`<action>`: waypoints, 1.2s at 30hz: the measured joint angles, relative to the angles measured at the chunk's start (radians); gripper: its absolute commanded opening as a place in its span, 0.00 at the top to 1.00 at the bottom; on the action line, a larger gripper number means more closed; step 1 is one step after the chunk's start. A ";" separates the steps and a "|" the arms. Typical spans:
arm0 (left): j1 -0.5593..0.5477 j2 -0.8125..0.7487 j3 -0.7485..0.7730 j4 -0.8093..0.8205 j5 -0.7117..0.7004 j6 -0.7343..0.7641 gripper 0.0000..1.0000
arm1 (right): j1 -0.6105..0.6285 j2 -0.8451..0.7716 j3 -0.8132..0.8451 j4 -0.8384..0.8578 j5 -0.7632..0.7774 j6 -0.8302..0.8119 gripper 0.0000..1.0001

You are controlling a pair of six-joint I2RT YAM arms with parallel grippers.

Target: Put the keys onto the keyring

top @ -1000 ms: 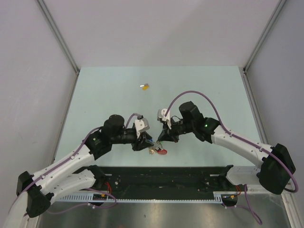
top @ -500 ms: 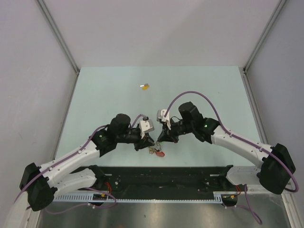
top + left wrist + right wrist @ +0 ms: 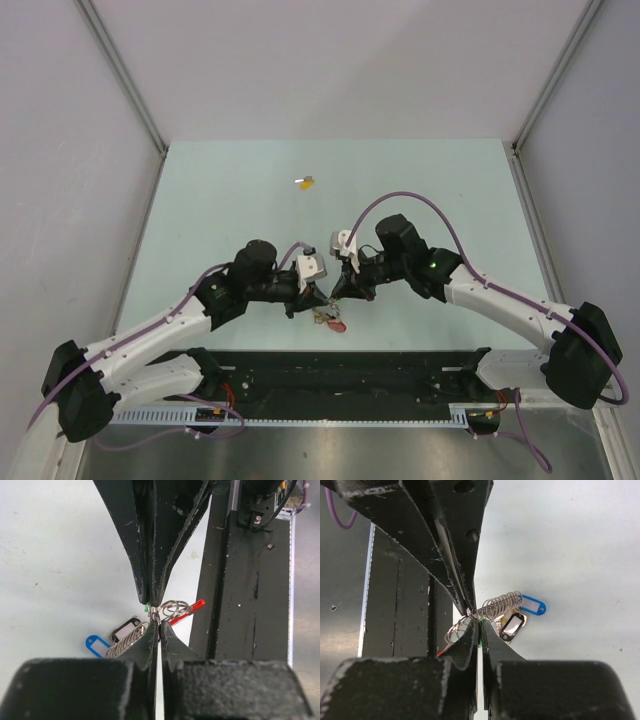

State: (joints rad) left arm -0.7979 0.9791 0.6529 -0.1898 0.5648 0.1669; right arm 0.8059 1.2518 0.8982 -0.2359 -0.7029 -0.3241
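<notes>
My two grippers meet tip to tip low over the table's near edge. My left gripper (image 3: 317,297) (image 3: 159,623) is shut on a wire ring of the keyring (image 3: 331,319) (image 3: 174,610). The bunch hangs below with a red band (image 3: 190,611), a coil of rings (image 3: 502,605), a blue tag (image 3: 533,605) and a black tag (image 3: 512,625). My right gripper (image 3: 336,292) (image 3: 480,623) is shut on the green-headed key (image 3: 479,630), which shows only as a green sliver between the jaws and touches the ring. The yellow-headed key (image 3: 305,182) lies alone far back on the table.
The black base rail (image 3: 350,365) (image 3: 250,605) runs along the near edge just below the grippers. Grey walls enclose the pale green table (image 3: 220,200) on the left, back and right.
My left arm has shifted only a little, keeping its gripper and the keyring close to the right gripper's tip. The right arm has barely moved.
</notes>
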 measured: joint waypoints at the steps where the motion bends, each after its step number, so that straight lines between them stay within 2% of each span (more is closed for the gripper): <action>1: 0.000 0.001 0.000 0.001 0.000 0.000 1.00 | 0.000 0.000 0.000 -0.001 0.000 0.001 1.00; 7: -0.001 -0.006 0.000 0.000 -0.007 0.000 1.00 | -0.011 0.000 0.002 -0.006 0.004 0.007 1.00; 17: -0.003 -0.106 -0.011 0.017 -0.070 -0.001 1.00 | -0.042 0.000 0.019 0.006 -0.010 0.051 1.00; 36: -0.007 -0.181 -0.148 0.243 -0.115 -0.062 0.99 | -0.064 0.063 0.021 0.040 -0.041 0.118 1.00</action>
State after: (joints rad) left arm -0.8051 0.7982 0.5049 0.0528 0.4496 0.1051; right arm 0.7418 1.3151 0.9192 -0.1959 -0.7437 -0.2058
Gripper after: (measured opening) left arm 0.008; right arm 0.020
